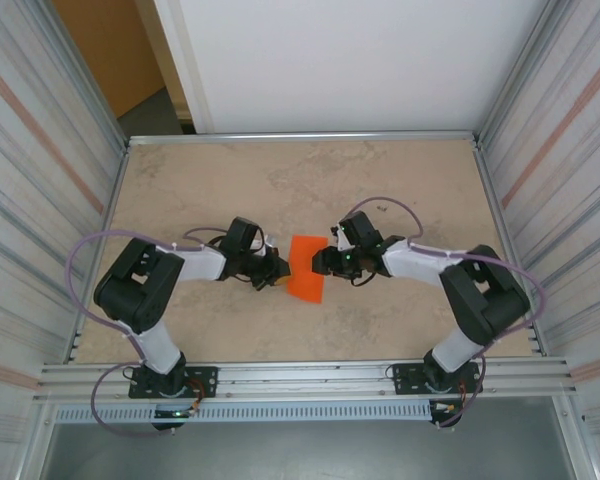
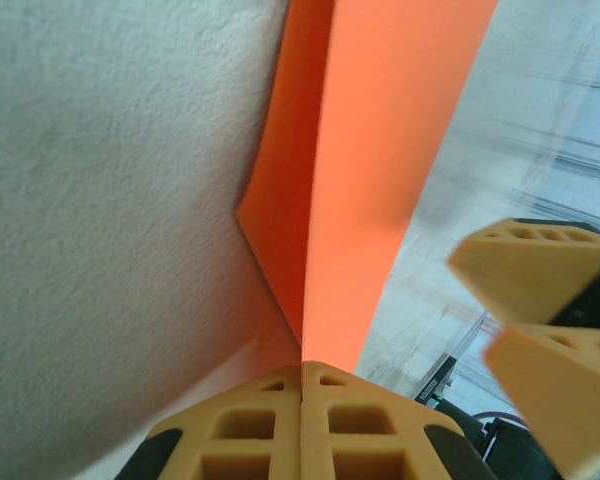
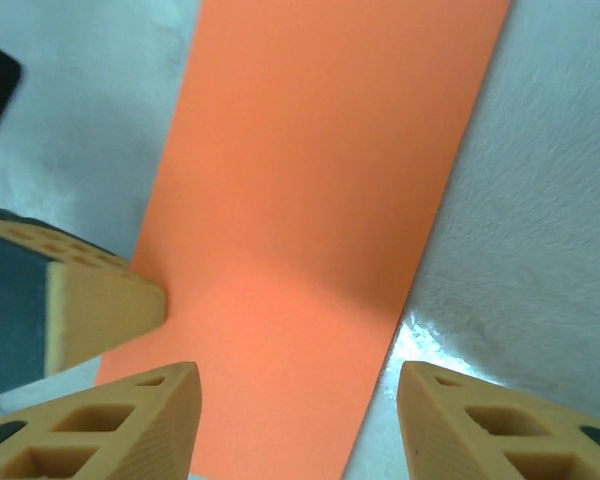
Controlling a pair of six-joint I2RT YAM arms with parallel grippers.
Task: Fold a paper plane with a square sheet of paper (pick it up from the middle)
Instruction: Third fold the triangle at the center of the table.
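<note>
Ribbed, striped side walls close in the work space on the left and right, a plain white panel stands at the back, and a strip of brownish-orange wall shows past the far left corner. The table is a pale beige, stone-patterned top edged by a silver metal frame, with both arm bases bolted to its near rail. The left arm and the right arm reach inward and meet near the middle of the table. Between them is the orange sheet of paper, plain and unmarked. In the left wrist view it shows a darker and a brighter face meeting along a straight line. The left claw has its fingers pressed together, clamped on the sheet's near edge. The right claw has its fingers standing apart, with the sheet spread out between and beyond them. One tan finger of the left claw touches the sheet's side there.
</note>
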